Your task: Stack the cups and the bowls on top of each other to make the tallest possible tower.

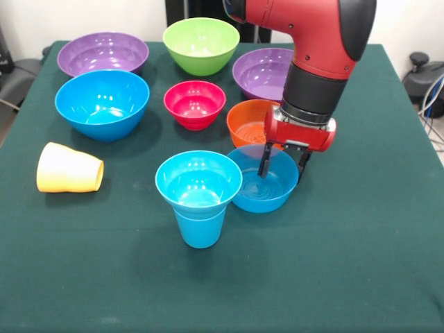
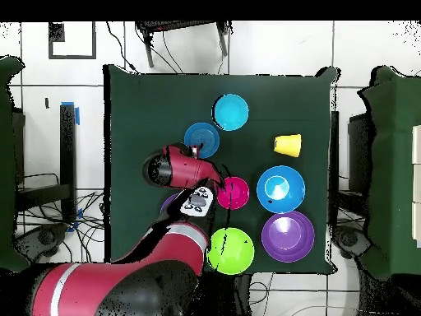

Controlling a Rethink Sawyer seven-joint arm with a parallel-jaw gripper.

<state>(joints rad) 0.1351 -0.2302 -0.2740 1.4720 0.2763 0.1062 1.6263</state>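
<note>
The tower [image 1: 199,198] stands upright near the middle of the green surface [image 1: 361,263]: a sky-blue tapered cup [image 1: 200,227] with its mouth up and its long axis vertical, and one blue bowl [image 1: 198,181] nested in that mouth, flaring wider than the cup. That bowl holds nothing.

Just beside the tower sits a second blue bowl [image 1: 267,186], upright on the surface and touching or nearly touching the tower's bowl. The hand [image 1: 284,165] hangs over it with its dark fingers [image 1: 264,161] spread apart, one inside the bowl and one outside its far rim, so the wall lies between them; whether they press on it I cannot tell.

Behind that bowl an orange bowl [image 1: 248,121] is partly hidden by the arm [image 1: 319,48]. Further out stand a pink-red bowl [image 1: 194,103], a large blue bowl [image 1: 102,103], a lime green bowl [image 1: 201,44] and two purple bowls [image 1: 103,53] [image 1: 260,71], all upright and empty.

The pale yellow cup [image 1: 69,168] lies on its side near the surface's edge, long axis level, mouth turned away from the tower.

Counted: two cups, eight bowls, three of them blue.
</note>
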